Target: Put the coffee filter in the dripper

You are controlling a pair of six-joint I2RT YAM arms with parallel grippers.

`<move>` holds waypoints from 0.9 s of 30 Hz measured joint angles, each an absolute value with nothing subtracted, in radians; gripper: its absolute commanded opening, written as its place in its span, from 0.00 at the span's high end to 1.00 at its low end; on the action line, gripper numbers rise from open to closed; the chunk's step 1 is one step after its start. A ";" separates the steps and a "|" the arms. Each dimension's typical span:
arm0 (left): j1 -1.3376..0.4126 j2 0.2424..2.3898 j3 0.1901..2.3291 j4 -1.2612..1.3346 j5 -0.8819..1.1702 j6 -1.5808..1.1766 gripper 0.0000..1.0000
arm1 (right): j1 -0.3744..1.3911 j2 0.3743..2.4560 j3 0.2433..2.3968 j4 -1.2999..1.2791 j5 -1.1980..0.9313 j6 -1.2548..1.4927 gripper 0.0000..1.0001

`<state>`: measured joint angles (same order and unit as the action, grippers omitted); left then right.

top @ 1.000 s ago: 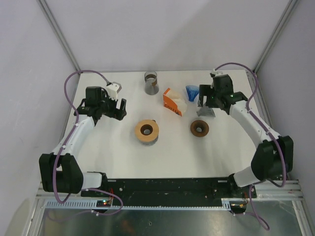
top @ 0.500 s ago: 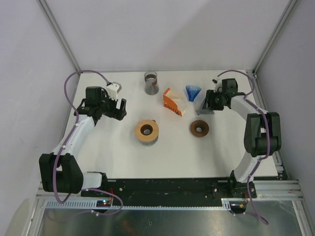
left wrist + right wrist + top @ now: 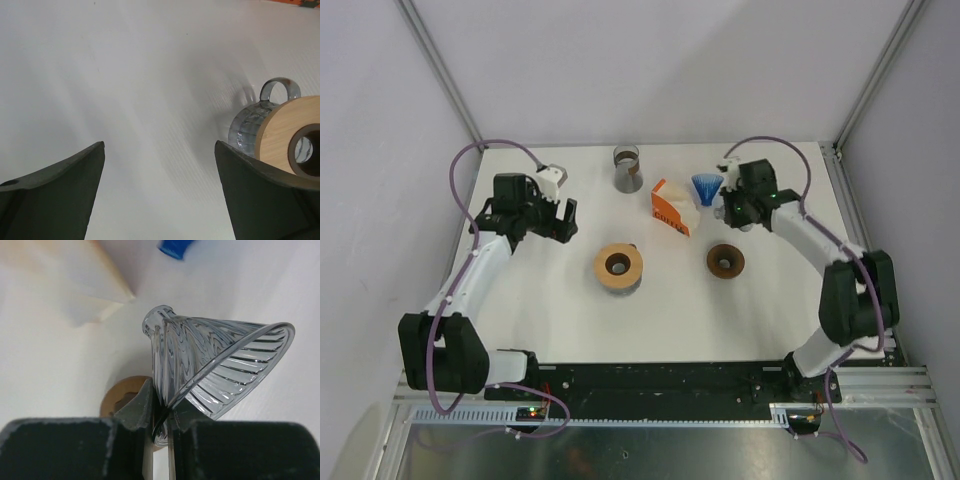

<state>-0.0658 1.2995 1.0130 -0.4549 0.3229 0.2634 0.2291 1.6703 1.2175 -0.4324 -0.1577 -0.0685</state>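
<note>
Coffee filter (image 3: 683,202) is white paper sticking out of the orange box (image 3: 667,214), mid-table toward the back, apart from both grippers. Glass dripper (image 3: 215,365) is tilted on its side, its rim pinched between the right gripper (image 3: 160,410) fingers, just right of the box and beside a blue ribbed cone (image 3: 707,185). Brown ring (image 3: 725,261) lies nearer the arm bases. Left gripper (image 3: 159,150) is spread wide, holding nothing, over bare table left of a glass mug (image 3: 247,125) topped by a wooden ring (image 3: 282,132) – grey cup (image 3: 628,168) at the back
</note>
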 measured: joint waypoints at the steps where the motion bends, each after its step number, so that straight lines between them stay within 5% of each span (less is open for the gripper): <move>1: -0.068 1.299 1.026 -0.465 0.327 0.263 0.05 | 0.281 1.628 1.217 -0.437 -0.097 -0.101 1.00; 7: -0.086 1.299 1.155 -0.528 0.381 0.263 0.08 | 0.637 1.394 1.217 -0.417 0.169 -0.366 1.00; 17: -0.206 1.285 1.426 -0.649 0.555 0.223 0.10 | 1.069 1.157 1.067 -0.331 0.226 -0.970 1.00; 27: -0.383 1.238 1.615 -0.760 0.582 0.183 0.12 | 1.230 1.204 1.044 -0.298 0.398 -1.260 1.00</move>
<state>-0.3832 1.2377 1.6146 -0.7597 0.5823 0.1825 1.2297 1.2037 1.0443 -0.2981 0.3977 -1.2598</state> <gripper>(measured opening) 0.900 0.122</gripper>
